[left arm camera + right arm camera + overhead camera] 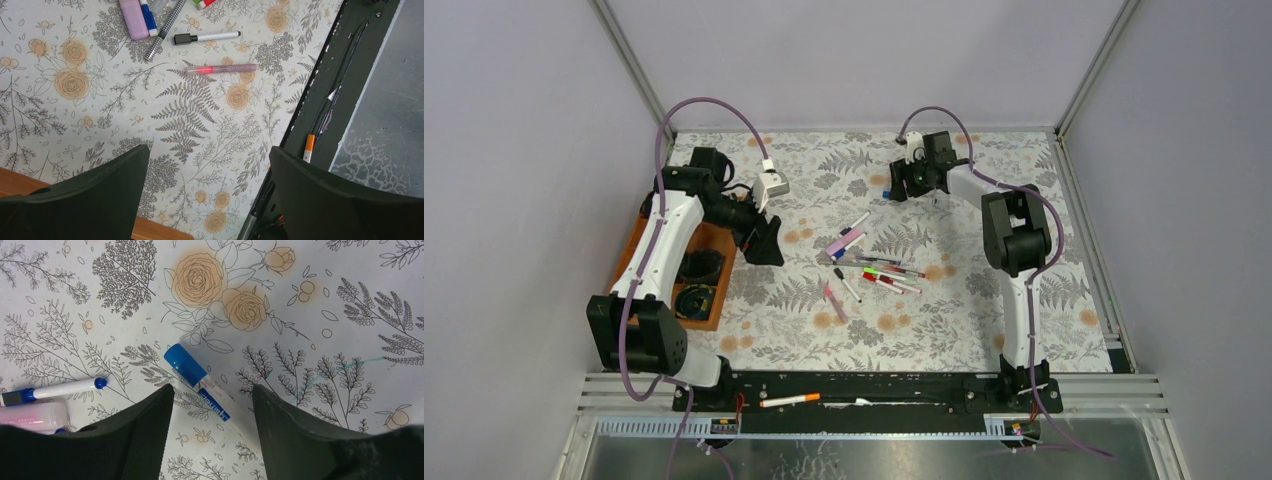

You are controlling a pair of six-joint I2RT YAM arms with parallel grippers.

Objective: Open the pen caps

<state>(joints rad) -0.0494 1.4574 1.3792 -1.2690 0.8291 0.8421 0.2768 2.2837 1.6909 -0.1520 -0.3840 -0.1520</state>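
Observation:
Several pens lie in a loose pile (pixel 874 262) mid-table, with a pink highlighter (pixel 845 241) among them. My right gripper (pixel 902 188) is open at the far side, low over a lone white pen (pixel 216 399) with a blue cap (pixel 182 362). The pen lies on the cloth between the open fingers of the right gripper (pixel 212 387), untouched. My left gripper (pixel 769 245) is open and empty left of the pile. The left wrist view shows the left gripper (pixel 209 150) over bare cloth, with a black-capped pen (pixel 205 37) and a pink translucent pen (pixel 222 69) ahead.
A wooden tray (pixel 724 290) with black items sits at the left under my left arm. An orange-ended pen (pixel 789 400) lies on the black front rail (pixel 924 385); it also shows in the left wrist view (pixel 309 146). A blue-tipped pen (pixel 55 389) lies left of my right gripper.

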